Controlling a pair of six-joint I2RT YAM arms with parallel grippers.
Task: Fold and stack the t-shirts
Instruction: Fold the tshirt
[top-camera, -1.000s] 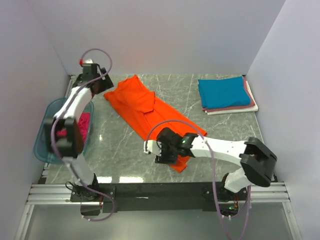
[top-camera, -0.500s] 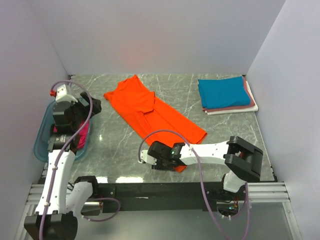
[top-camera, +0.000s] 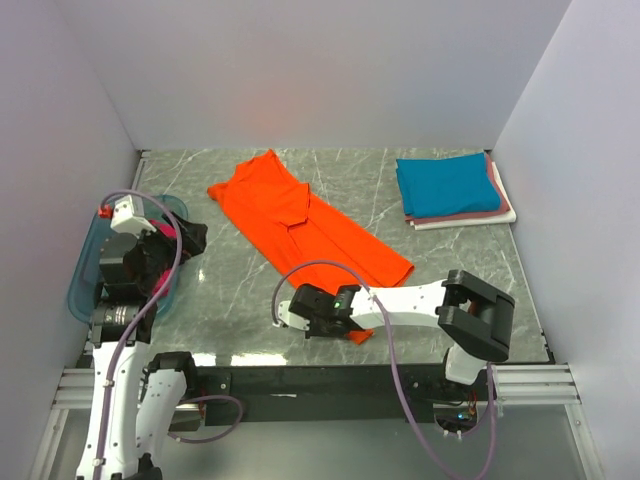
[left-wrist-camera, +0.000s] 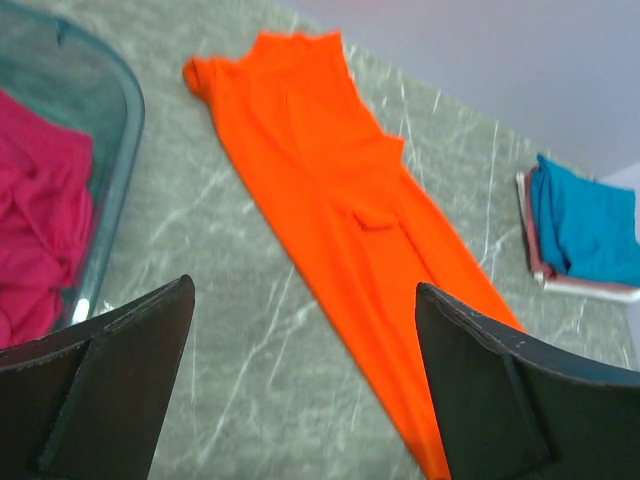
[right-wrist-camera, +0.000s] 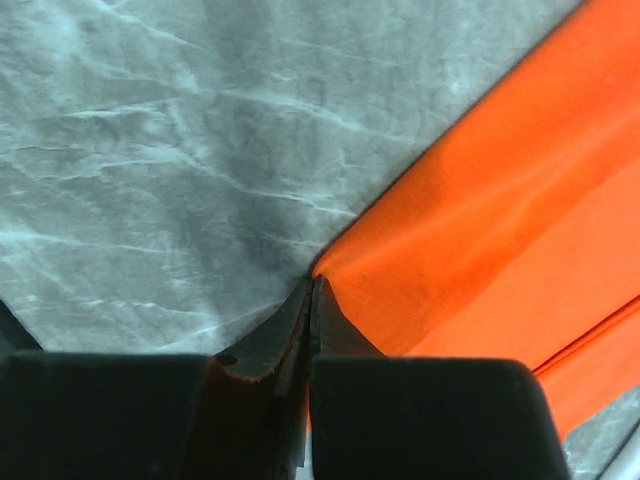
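Orange t-shirt (top-camera: 305, 225) is lying flat as a long diagonal strip on the marble table (top-camera: 240, 290). From overhead I am seeing my right claw (top-camera: 318, 320) sitting low near the strip's near end, on its left edge. The rest of the shirt is running away from that claw, up and to the left toward the back. Well beyond the claw to its right, a folded stack is resting at the back corner, with the teal t-shirt (top-camera: 447, 183) on top, the pink t-shirt (top-camera: 495, 198) under it and the white t-shirt (top-camera: 508, 212) at the bottom. My left claw (top-camera: 192, 238) is hanging well off to the left, just beside the right rim of the blue tub (top-camera: 80, 280).

Through the left wrist camera I am looking between two dark fingers spread wide, with nothing gripped. The tub is showing off the left finger with a magenta t-shirt (left-wrist-camera: 40, 230) bunching inside. The orange strip is stretching ahead between the fingers, and the teal stack is sitting far ahead to the right.

Through the right wrist camera I am watching the fingers pressing together, pinching the orange shirt's edge right at the tips. Orange cloth is filling the view to the right of the tips, and bare marble is lying to their left.
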